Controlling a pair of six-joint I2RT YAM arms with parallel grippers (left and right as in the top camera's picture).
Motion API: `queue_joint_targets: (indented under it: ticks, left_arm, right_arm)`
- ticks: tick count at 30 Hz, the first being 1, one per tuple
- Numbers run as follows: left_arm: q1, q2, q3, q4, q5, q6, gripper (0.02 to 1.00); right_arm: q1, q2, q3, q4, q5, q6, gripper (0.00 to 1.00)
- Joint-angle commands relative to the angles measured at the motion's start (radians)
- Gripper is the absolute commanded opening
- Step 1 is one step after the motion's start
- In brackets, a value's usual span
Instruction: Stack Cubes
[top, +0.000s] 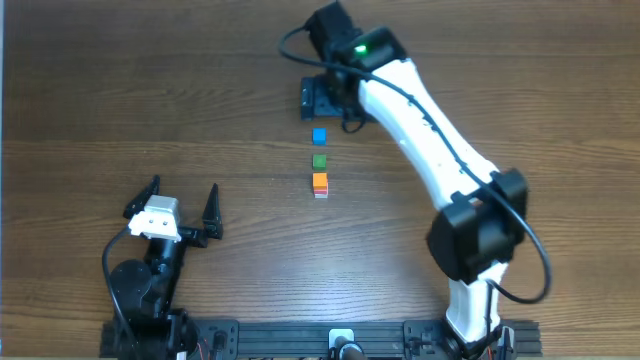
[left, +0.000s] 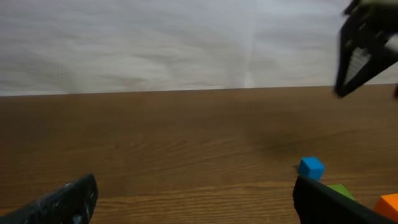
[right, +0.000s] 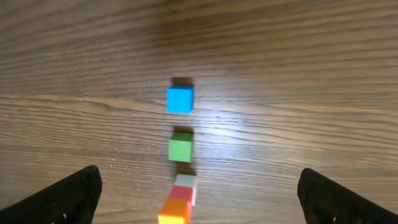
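While the right gripper (top: 322, 97) hangs over the far end of the row of cubes, its two fingers (right: 69, 196) are spread wide and hold nothing; no part of it touches a cube or the table (top: 520, 90). In the right wrist view the row runs between the lines of those fingers, well apart from each.

Nearest that gripper lies the blue cube (top: 319, 136), flat on the wood. Next in line is the green cube (top: 319, 160), apart from the blue by a narrow gap. Just beyond it, again with a small gap, stands the stack (top: 320, 185): an orange cube (right: 174, 211) on top, a red cube (right: 180, 193) under it, and a pale cube (right: 185, 181) at the base. The stack looks upright.

Raised near its base, the left gripper (top: 184, 186) is well apart from the row, on the left side of the table. Its fingers are also splayed wide, with nothing between them. From its wrist view the three colours sit off beside one finger (left: 333, 204), and the right gripper shows raised above them.

Bare wood lies between the left gripper and the row, and around the row on every side. The cubes sit near the table's middle, well away from its edges; the far edge meets a pale wall (left: 155, 43).
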Motion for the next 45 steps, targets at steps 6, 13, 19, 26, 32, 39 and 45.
queue_joint_targets:
  ticks: [6, 13, 19, 26, 32, 39, 45]
  left_arm:
    - [-0.004, -0.007, -0.003, -0.004, -0.003, 0.014, 1.000]
    - [-0.004, -0.007, -0.003, -0.004, -0.003, 0.014, 0.993]
    - [-0.004, -0.007, -0.003, -0.004, -0.003, 0.014, 1.000]
    - [-0.004, -0.007, -0.003, -0.004, -0.003, 0.014, 0.998]
    - [-0.004, -0.007, -0.003, -0.004, -0.003, 0.014, 0.996]
    - [-0.004, -0.007, -0.003, -0.005, -0.003, 0.014, 1.000]
    - [-0.004, -0.007, -0.003, -0.005, -0.003, 0.014, 1.000]
  right_arm:
    - [0.058, 0.185, 0.021, 0.040, -0.126, 0.025, 0.993]
    - [0.066, 0.226, 0.005, 0.049, -0.123, 0.044, 0.991]
    - [0.068, 0.226, -0.040, 0.050, -0.120, 0.068, 0.993]
    - [0.077, 0.226, -0.124, 0.074, -0.120, 0.106, 0.993]
    - [0.077, 0.226, -0.145, 0.087, -0.120, 0.114, 0.993]
    - [0.077, 0.226, -0.149, 0.106, -0.120, 0.103, 0.991]
    - [0.077, 0.226, -0.165, 0.111, -0.105, 0.103, 0.976]
